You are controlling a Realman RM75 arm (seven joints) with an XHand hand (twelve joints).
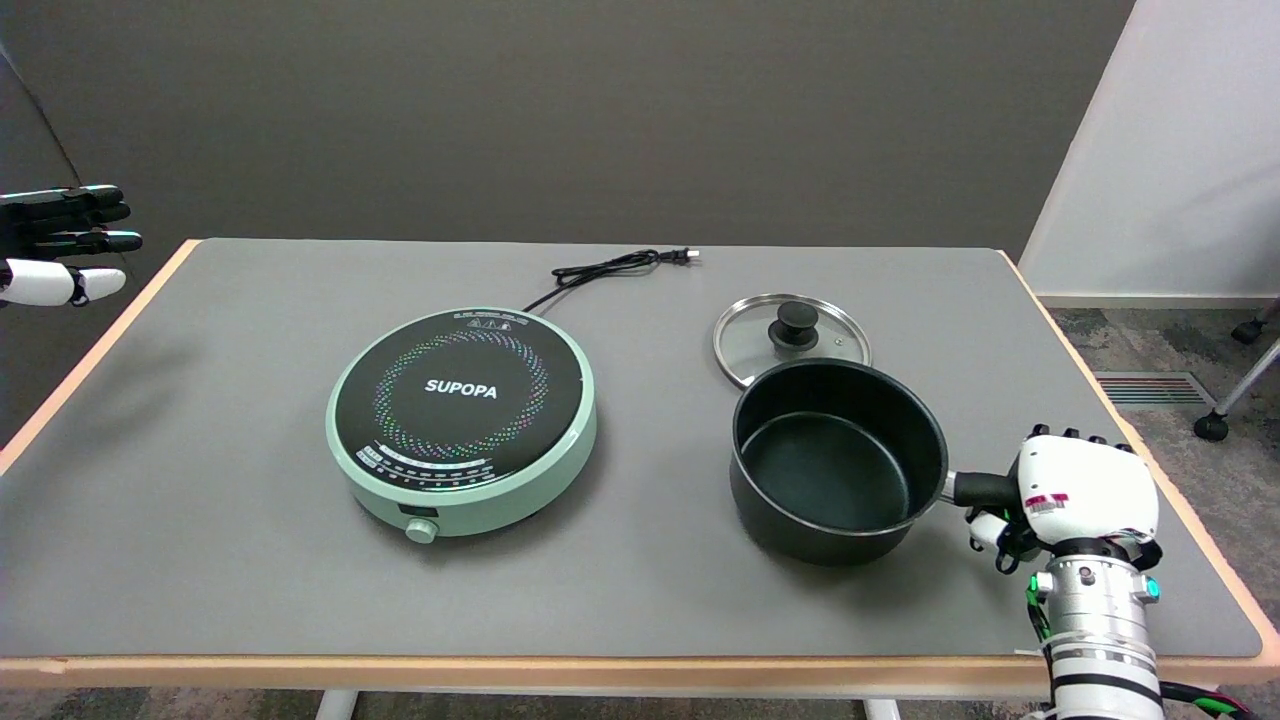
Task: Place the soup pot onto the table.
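Head view, looking down across the table [250,560]. My right hand [1085,490] reaches in from the lower right and is wrapped around the black handle [975,489] of the soup pot [838,462]; my fingers are closed on the handle, not spread. The soup pot is black, uncovered and holds nothing I can see. It sits at the right-hand part of the grey table surface, well apart from the green induction cooker [462,420], which stands left of centre with nothing on its dark top. The glass lid [792,340] lies flat on the table just behind the pot, its rim partly hidden by the pot's far wall. The cooker's power cord [610,268] trails toward the far edge, its plug lying loose on the table.

Progress, as I judge it: the pot is off the cooker and over its resting place, so the transfer is essentially done. Its shadow hugs the base, which suggests it is resting on the table or very nearly so, though I cannot tell for certain that the base is in full contact. What remains is to confirm it is set down, loosen my hold on the handle and draw my hand clear.
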